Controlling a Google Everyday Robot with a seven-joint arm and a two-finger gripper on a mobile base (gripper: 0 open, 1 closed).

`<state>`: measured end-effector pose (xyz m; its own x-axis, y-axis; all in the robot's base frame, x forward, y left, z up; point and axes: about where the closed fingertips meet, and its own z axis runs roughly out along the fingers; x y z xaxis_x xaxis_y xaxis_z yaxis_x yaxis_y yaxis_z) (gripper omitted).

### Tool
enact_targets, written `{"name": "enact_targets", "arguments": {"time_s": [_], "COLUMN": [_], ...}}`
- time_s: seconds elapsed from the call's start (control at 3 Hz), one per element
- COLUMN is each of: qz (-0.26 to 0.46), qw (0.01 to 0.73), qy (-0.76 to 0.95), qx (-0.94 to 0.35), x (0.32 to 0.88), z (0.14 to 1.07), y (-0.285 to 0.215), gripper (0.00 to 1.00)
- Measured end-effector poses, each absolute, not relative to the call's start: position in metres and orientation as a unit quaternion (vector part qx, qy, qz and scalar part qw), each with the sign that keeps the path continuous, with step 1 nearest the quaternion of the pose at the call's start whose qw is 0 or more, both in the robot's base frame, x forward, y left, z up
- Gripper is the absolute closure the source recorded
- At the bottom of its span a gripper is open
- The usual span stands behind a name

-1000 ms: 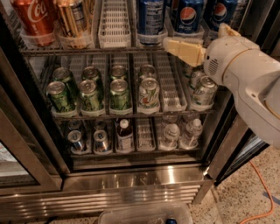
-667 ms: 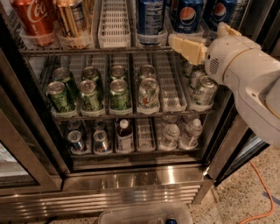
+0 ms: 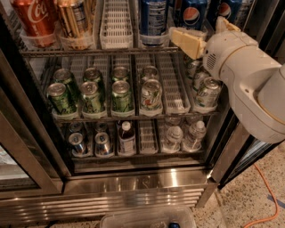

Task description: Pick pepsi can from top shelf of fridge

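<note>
Two pepsi cans (image 3: 192,13) with the round logo facing out stand at the right end of the top shelf (image 3: 89,52) of the fridge (image 3: 133,187); the second one (image 3: 225,10) is partly hidden by my arm. Another blue can (image 3: 153,18) with white lettering stands to their left. My gripper (image 3: 199,30) is at the shelf's front edge, just below and in front of the pepsi cans. It is open and empty: one pale finger (image 3: 187,42) lies below the left pepsi can, the other (image 3: 228,24) sits to the right.
A red Coca-Cola can (image 3: 33,18), a gold can (image 3: 73,20) and an empty white lane tray (image 3: 116,22) fill the left of the top shelf. Green-and-silver cans (image 3: 91,95) fill the middle shelf; bottles and cans the bottom one. An orange cable (image 3: 267,196) lies on the floor.
My gripper has risen slightly towards the top shelf's front edge at the pepsi cans. The cans have not moved.
</note>
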<state>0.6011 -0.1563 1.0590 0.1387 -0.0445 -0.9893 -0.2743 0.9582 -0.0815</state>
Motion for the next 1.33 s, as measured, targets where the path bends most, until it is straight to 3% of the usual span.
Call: {"name": "enact_targets", "arguments": {"time_s": [1.0,1.33], "qz": [0.079,0.079], "qw": [0.757,0.767], "qy": [0.641,0.631], "qx": [-0.101,-0.090], "x": [0.615,0.628], "z": [1.059,1.063], "y": [-0.151,-0.150], "gripper": [0.20,0.30]}}
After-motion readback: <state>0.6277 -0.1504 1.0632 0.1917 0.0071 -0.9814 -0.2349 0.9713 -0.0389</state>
